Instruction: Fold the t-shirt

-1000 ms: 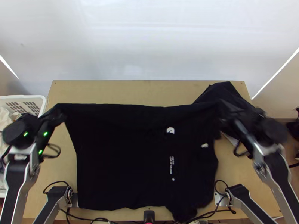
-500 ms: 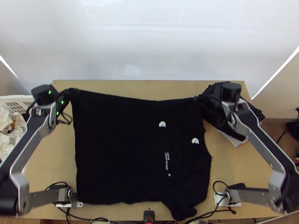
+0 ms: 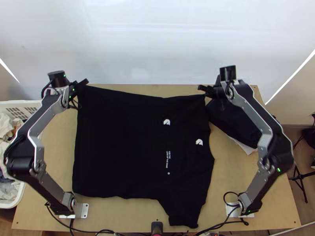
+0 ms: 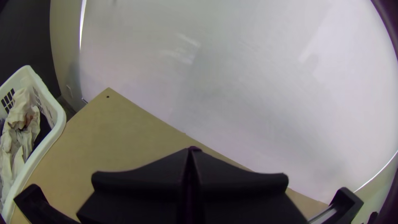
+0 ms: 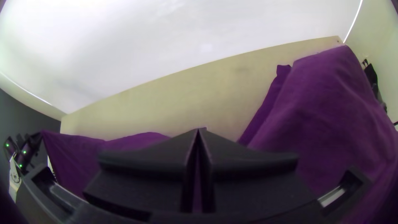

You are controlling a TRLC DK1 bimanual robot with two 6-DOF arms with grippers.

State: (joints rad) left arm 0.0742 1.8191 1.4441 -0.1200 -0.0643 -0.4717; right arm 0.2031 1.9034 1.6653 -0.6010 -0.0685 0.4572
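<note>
The black t-shirt (image 3: 122,145) hangs stretched between the two grippers in the top view, its lower part spread toward the table's near edge and one sleeve at the near right. My left gripper (image 3: 83,85) is shut on its far left corner; in the left wrist view the left gripper (image 4: 190,151) has its fingertips together. My right gripper (image 3: 204,89) is shut on the far right corner; in the right wrist view the right gripper (image 5: 200,130) shows its tips meeting, with the shirt's raised edge (image 5: 83,153) stretching off toward the left arm.
A dark cloth pile (image 3: 236,122) lies at the table's far right, over something white. A white basket (image 3: 19,198) with clothes stands off the left edge. Cables and a small black device (image 3: 156,227) are at the near edge of the light wooden table (image 3: 232,177).
Both grippers have moved toward the table's far edge, the right one also leftward, drawing the shirt along. Its print and near hem have shifted farther up and left in the top view.
</note>
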